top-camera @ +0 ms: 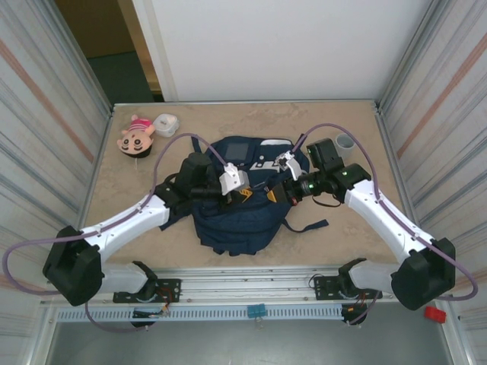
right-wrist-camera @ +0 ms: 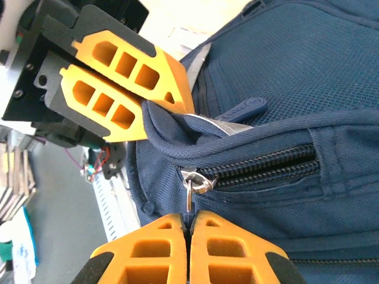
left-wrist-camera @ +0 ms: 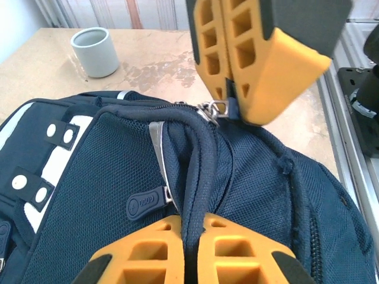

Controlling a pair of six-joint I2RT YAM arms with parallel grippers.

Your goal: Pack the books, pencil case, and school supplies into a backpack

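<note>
Two grippers on one backpack (top-camera: 232, 220): left gripper (left-wrist-camera: 190, 220) fingers pinched tight on its fabric, right gripper (right-wrist-camera: 188, 218) fingers clamped on zipper pull (right-wrist-camera: 193, 182). One cup (top-camera: 345, 144) far right, one doll head (top-camera: 135, 138) far left.

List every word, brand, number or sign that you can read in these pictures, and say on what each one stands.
No text can be read here.
Rubber tab on the backpack: a raised mark, too blurred to read.
Grey patch on the backpack: too small to show any print.
</note>
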